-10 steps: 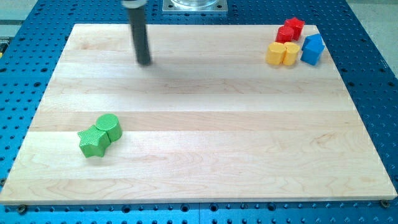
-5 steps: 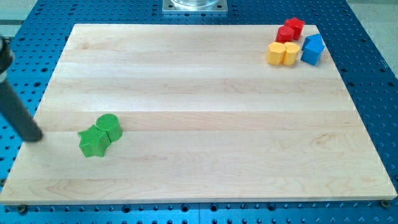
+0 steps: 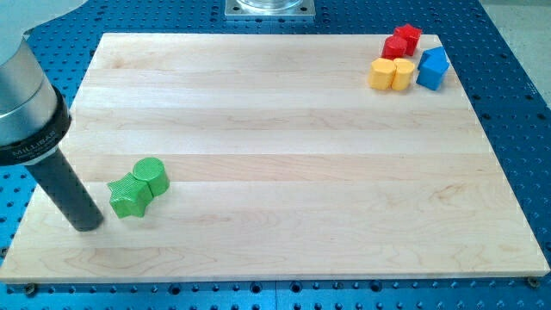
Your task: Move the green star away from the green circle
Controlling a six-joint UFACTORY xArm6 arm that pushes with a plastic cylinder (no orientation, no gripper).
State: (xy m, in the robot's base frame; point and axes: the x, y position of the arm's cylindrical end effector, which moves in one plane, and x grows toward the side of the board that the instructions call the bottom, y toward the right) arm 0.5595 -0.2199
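Note:
The green star (image 3: 127, 196) lies on the wooden board (image 3: 284, 155) at the view's lower left. The green circle (image 3: 151, 176) touches it on its upper right side. My tip (image 3: 88, 226) rests on the board just left of and slightly below the star, a small gap apart from it. The dark rod rises from the tip toward the view's upper left, into a grey arm housing (image 3: 26, 95).
At the view's top right stands a cluster: two red blocks (image 3: 401, 40), a yellow block pair (image 3: 390, 74) and two blue blocks (image 3: 433, 68). A metal mount (image 3: 269, 8) sits at the top edge. Blue perforated table surrounds the board.
My tip has swept from the board's upper middle to the left edge, then down and right to beside the green star. The blocks have not moved.

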